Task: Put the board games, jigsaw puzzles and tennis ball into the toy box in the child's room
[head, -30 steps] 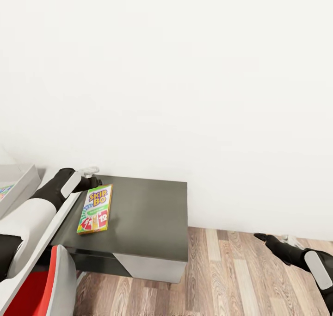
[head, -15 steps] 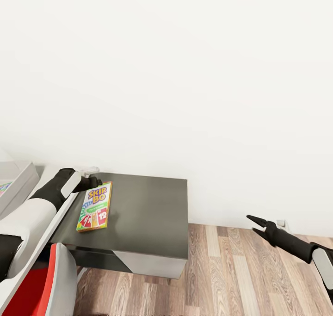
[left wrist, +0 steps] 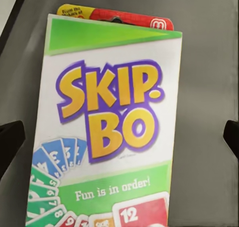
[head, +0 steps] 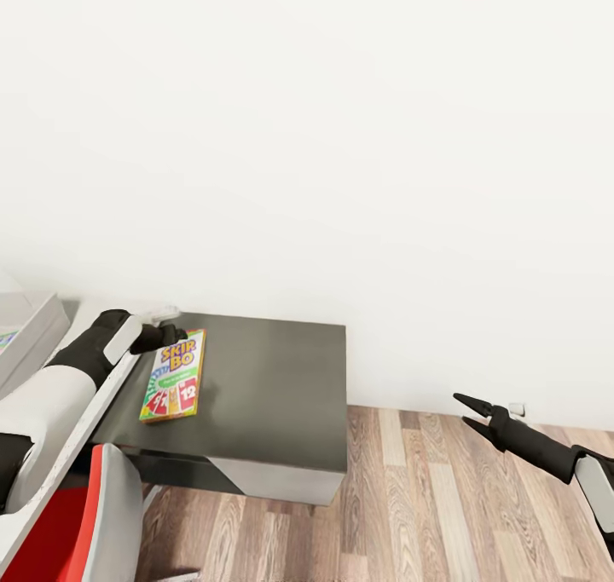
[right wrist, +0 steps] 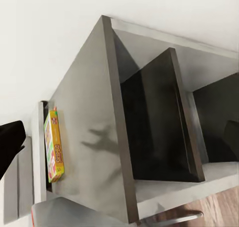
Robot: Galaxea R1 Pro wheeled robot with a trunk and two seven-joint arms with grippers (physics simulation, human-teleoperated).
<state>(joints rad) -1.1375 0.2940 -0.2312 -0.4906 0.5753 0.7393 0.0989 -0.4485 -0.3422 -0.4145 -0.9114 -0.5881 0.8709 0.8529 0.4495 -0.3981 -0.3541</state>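
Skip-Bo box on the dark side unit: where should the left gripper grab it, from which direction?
Skip-Bo box lies flat on the dark side unit. Probably come straight down with the left gripper, fingers spanning its two long edges mid-length; they already straddle its narrow width.

The left arm, white along the forearm and black at the wrist, reaches forward with its black left gripper (head: 167, 337) pointing ahead; in the left wrist view its jaws stand wide apart. The right arm stretches out low at the right, and its slender black right gripper (head: 471, 415) has its jaws parted.
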